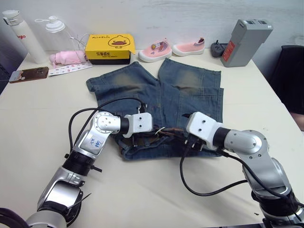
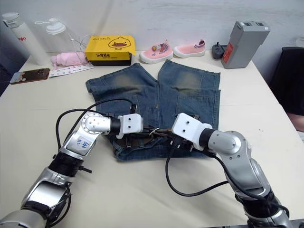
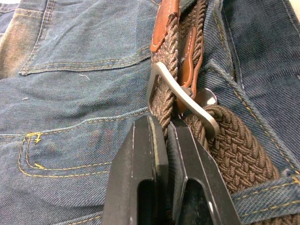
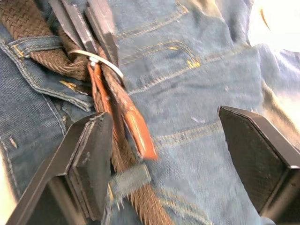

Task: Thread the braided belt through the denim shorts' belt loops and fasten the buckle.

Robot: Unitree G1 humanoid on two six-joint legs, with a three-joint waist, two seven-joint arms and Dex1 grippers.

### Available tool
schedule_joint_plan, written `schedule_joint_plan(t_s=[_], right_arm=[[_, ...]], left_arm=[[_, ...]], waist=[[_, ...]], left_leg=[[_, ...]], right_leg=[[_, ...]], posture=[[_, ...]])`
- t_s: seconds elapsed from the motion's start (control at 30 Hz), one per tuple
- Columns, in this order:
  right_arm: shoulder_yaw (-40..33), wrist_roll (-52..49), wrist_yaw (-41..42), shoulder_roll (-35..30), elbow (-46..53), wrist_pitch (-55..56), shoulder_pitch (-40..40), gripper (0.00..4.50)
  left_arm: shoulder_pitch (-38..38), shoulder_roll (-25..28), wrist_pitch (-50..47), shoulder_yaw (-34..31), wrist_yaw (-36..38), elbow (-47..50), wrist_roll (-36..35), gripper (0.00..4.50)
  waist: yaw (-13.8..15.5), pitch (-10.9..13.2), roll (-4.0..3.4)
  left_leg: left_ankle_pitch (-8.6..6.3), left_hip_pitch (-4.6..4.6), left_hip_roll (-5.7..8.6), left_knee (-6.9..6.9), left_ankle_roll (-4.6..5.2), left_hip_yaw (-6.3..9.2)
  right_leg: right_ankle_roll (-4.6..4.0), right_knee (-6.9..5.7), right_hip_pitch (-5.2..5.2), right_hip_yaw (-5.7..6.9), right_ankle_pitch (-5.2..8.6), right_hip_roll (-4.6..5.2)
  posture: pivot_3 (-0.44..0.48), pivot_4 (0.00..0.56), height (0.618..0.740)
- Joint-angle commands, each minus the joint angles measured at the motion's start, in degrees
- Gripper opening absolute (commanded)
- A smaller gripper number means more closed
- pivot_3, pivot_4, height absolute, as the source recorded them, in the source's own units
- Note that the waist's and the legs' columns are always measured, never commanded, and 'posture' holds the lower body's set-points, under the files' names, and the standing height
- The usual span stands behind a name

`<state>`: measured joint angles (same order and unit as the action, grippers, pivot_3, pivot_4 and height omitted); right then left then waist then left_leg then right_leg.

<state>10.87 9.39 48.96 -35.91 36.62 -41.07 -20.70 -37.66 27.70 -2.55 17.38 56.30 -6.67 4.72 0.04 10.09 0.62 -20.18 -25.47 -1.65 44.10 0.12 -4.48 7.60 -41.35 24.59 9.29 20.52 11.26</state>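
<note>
A pale desk (image 1: 38, 118) stands before a white wall, and the things on it are kept along the far edge, so the middle stays free for the work. At the far left corner two bottles (image 1: 21, 35) are seen, then a phone (image 1: 28, 74), a pink bundle (image 1: 66, 58) and a yellow box (image 1: 110, 48). Further right a pair of pink shoes (image 1: 171, 50) is placed, and a grey block (image 1: 244, 42) stands near the far right corner.

The shorts (image 1: 161, 95) are spread flat in the middle, with the waistband turned to the near edge, probably so that both arms can reach it. The belt (image 3: 234, 154) is laid along the waistband and is passed under a loop (image 4: 40, 44).

The left gripper (image 3: 166, 136) is pressed together and pinches the belt just beside the buckle (image 3: 180, 96). It seems that the strap is held firm there while the fastening is done. The brown leather tip (image 4: 140, 136) of the belt is already passed through the buckle frame. Whether the prong is seated cannot be told.

The right gripper (image 4: 185, 154) is spread wide and hangs over the leather tip, and nothing is held by it. One finger (image 4: 93, 159) stands just beside the strap. The task is judged to be near its end.
</note>
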Motion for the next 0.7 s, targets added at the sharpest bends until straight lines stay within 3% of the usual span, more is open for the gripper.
schedule_joint_plan(t_s=[0.03, 0.23, 0.33, 0.53, 0.6, 0.7], right_arm=[[2.60, 2.78, -2.15, -2.18, -1.39, 5.58, 0.14, 3.83], [5.19, 6.09, -5.49, -2.23, -4.79, 8.07, -1.49, 3.83], [5.13, 5.85, -5.66, -2.01, -5.48, 8.18, -1.81, 3.12], [4.41, 5.50, -5.48, -2.70, -6.02, 8.69, -2.12, 0.51], [4.50, 5.53, -5.50, -2.67, -6.21, 8.81, -2.18, 0.08], [4.77, 5.66, -5.59, -2.48, -6.22, 8.76, -2.24, 0.03]], left_arm=[[0.93, -0.05, -0.44, 1.32, 0.47, 1.55, 0.39, 0.00], [1.09, -0.02, -0.46, 1.45, 0.42, 2.22, 0.55, 0.00], [1.00, 0.07, -0.15, 1.63, 0.30, 1.96, 1.00, 0.00], [0.78, 0.02, 0.12, 1.62, -0.01, 1.57, 1.15, 0.00], [0.67, -0.09, 0.16, 1.58, -0.11, 1.47, 1.19, 0.00], [0.57, -0.09, 0.39, 1.53, -0.22, 1.32, 1.32, 0.00]], waist=[[-0.07, 0.00, 0.00], [-0.07, 0.00, 0.00], [-0.04, 0.00, 0.00], [-0.01, 0.00, 0.00], [-0.05, 0.00, 0.00], [-0.03, 0.00, 0.00]], left_leg=[[0.00, 0.00, -0.01, 0.00, 0.00, -0.02], [0.00, 0.00, -0.01, 0.00, 0.00, -0.03], [0.00, 0.00, -0.01, 0.01, 0.00, -0.02], [0.00, 0.00, -0.01, 0.01, 0.00, -0.01], [0.00, 0.00, -0.01, 0.01, 0.01, -0.02], [0.00, 0.00, -0.02, 0.01, 0.00, -0.02]], right_leg=[[0.00, 0.00, 0.00, 0.00, 0.00, 0.00], [0.00, -0.01, 0.01, -0.01, 0.00, 0.01], [0.00, -0.01, 0.01, 0.00, 0.00, 0.01], [0.00, -0.01, 0.00, 0.00, 0.00, 0.01], [0.00, -0.01, 0.00, 0.00, 0.00, 0.01], [0.00, -0.01, 0.00, 0.00, 0.00, 0.01]], posture=[[0.000, 0.150, 0.658], [0.000, 0.150, 0.658], [0.000, 0.150, 0.658], [0.000, 0.150, 0.658], [0.000, 0.150, 0.658], [0.000, 0.150, 0.658]])
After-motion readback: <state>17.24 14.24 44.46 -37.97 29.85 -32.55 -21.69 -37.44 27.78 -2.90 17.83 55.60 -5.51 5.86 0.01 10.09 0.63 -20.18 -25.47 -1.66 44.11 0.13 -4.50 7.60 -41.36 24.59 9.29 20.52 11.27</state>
